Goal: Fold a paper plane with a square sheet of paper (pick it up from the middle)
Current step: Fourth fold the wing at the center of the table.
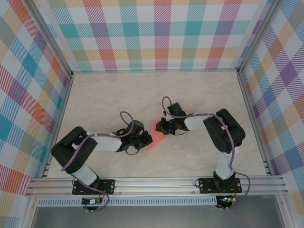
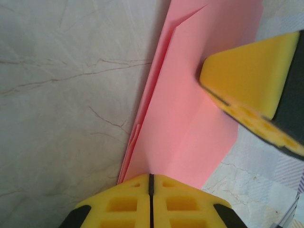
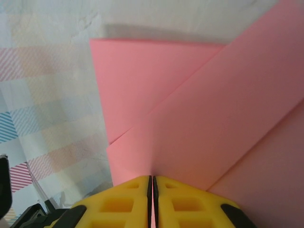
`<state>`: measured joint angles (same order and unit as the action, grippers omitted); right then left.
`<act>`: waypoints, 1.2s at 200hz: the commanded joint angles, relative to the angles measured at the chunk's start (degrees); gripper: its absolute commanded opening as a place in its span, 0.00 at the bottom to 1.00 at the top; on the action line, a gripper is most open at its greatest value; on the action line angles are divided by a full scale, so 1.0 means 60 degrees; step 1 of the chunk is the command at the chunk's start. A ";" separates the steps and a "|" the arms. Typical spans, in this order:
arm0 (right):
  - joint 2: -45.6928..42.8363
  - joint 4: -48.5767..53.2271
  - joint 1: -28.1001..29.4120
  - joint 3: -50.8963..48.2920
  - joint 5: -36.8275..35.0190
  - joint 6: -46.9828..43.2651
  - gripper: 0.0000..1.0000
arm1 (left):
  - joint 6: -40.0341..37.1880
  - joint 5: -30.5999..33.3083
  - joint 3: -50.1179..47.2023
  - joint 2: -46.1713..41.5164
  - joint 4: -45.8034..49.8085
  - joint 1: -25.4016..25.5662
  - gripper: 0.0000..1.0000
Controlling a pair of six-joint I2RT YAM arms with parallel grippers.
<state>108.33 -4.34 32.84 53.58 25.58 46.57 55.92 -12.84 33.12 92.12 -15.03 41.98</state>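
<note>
Partway through folding, it seems. Nearest, the left gripper (image 2: pixel 151 183) has its jaws together at the edge of the pink paper (image 1: pixel 154 137), which lies creased into a triangle on the table (image 1: pixel 104 95). Just beyond, the right gripper (image 3: pixel 152 181) is at a folded flap, slightly open. The next move likely calls for pressing that flap flat along its crease.
</note>
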 commanded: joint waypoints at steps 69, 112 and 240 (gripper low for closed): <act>0.0594 0.0916 -0.1575 0.1182 -0.0817 -0.0730 0.15 | -0.0254 0.0253 -0.0597 0.0146 0.1996 0.0070 0.07; -0.0058 0.1352 -0.1606 0.1603 -0.0450 -0.0979 0.17 | -0.0253 0.0309 -0.0657 -0.0030 0.2070 0.0074 0.07; -0.0103 0.0427 0.0372 0.0560 0.0342 0.0005 0.16 | -0.0223 0.0185 -0.0650 0.0013 0.1829 0.0077 0.07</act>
<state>105.45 0.30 35.59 57.76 26.50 45.47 55.72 -12.78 32.05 90.50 -13.72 42.02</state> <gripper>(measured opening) 0.156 0.074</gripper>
